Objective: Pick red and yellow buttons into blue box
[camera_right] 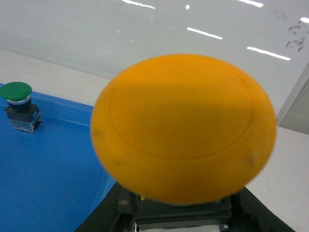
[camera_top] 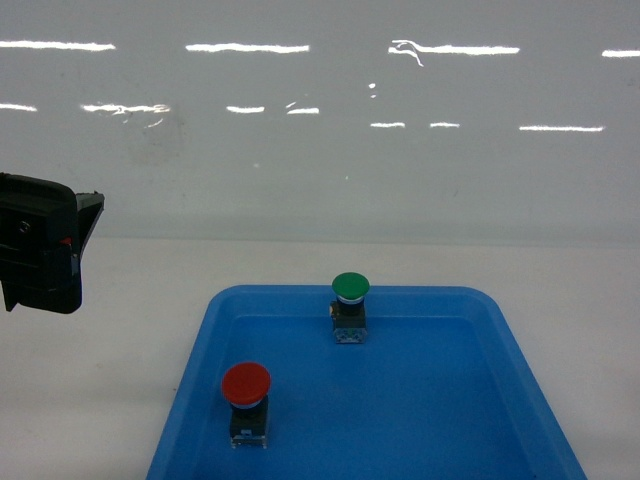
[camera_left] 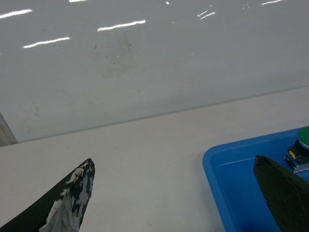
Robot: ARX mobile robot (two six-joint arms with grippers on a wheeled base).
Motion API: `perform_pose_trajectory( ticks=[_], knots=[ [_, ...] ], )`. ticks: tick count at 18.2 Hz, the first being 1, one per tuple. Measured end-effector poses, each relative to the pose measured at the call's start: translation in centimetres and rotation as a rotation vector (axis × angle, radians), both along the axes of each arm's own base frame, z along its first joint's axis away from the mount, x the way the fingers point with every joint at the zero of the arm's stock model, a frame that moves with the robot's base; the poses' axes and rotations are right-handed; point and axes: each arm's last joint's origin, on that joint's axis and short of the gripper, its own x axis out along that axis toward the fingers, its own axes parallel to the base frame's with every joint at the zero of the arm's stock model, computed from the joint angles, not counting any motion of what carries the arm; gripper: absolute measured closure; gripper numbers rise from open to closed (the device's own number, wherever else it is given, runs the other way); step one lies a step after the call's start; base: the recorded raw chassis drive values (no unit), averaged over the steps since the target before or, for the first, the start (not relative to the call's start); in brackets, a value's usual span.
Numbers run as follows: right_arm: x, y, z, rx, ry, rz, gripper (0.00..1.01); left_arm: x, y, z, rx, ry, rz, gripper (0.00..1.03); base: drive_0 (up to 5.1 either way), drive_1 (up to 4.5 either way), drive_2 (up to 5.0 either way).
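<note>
A glossy white wall (camera_top: 320, 150) is backing a pale table (camera_top: 100, 400), where a shallow blue tray (camera_top: 520, 400) is carrying the red button (camera_top: 246, 385) and a green button (camera_top: 350, 287). The tray is the blue box. The left gripper (camera_left: 174, 193) is hovering with fingers apart, empty. The right gripper, unseen in the head view, is apparently clamping the yellow button (camera_right: 183, 128), carrying it; next it needs placing in the box

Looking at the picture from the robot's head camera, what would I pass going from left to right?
Left gripper, black, at the left edge → red button → green button. Both buttons stand in the shallow blue tray, whose right rim comes last.
</note>
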Motion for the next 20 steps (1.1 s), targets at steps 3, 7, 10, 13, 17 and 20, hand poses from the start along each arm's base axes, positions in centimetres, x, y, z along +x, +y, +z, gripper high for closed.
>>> perform_pose_trajectory(
  ticks=[3,7,10,13,17,20],
  knots=[
    [-0.4,-0.5,1.3,0.015,-0.042,0.013,0.67,0.0,0.0,0.0,0.000,0.000,0.001,0.05,0.0,0.00,0.0],
    [-5.4,-0.7,-0.3,-0.007,0.059,0.011,0.67,0.0,0.0,0.0,0.000,0.000,0.001,0.05,0.0,0.00,0.0],
    [-8.8,-0.7,0.2,-0.034,0.072,-0.002,0.67,0.0,0.0,0.0,0.000,-0.001,0.001,0.05,0.0,0.00,0.0],
    [-9.5,0.1,0.1,-0.054,0.093,0.017,0.67,0.0,0.0,0.0,0.000,-0.001,-0.001,0.05,0.0,0.00,0.0],
    [-9.5,0.0,0.0,-0.057,0.103,0.009,0.67,0.0,0.0,0.0,0.000,0.000,0.001,0.05,0.0,0.00,0.0],
    [-9.5,0.0,-0.1,-0.057,0.106,0.008,0.67,0.1,-0.2,0.0,0.000,0.010,-0.009,0.05,0.0,0.00,0.0]
  ],
)
